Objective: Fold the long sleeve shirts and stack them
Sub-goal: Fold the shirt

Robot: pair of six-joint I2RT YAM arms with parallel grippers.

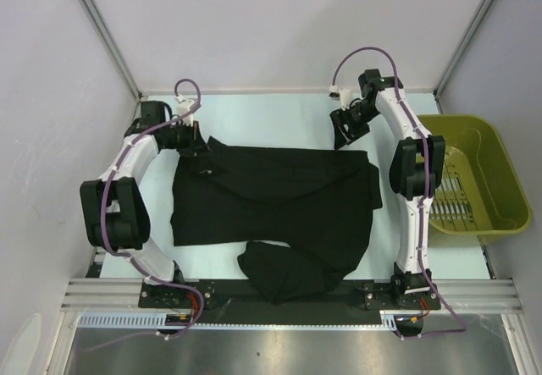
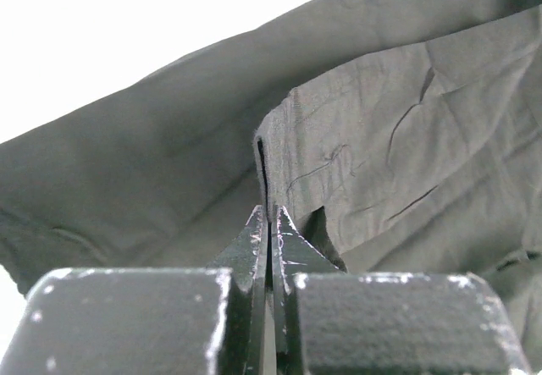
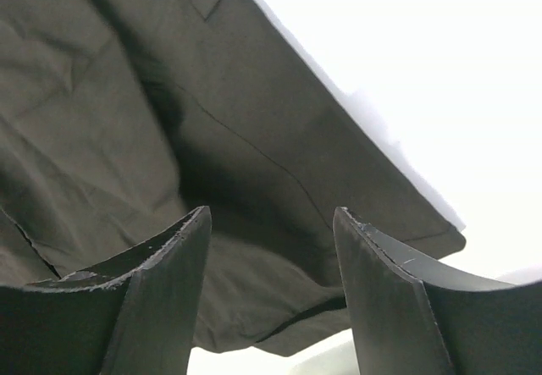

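Long sleeve shirt (image 1: 279,193): fold judged unfinished, no stack yet | left gripper (image 2: 269,216): pinching shirt edge | right gripper (image 3: 271,214): spread, holding nothing

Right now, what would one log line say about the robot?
left pincer: shut on shirt edge | right pincer: open, empty | shirt: spread out, near part bunched

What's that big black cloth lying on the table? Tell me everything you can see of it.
It is a plain black shirt of thin, soft, creased fabric, with no print. It lies spread mostly flat across the table, bunched at the near edge. The left gripper is shut on its far left corner; the right gripper hangs open over the far right corner, holding nothing.
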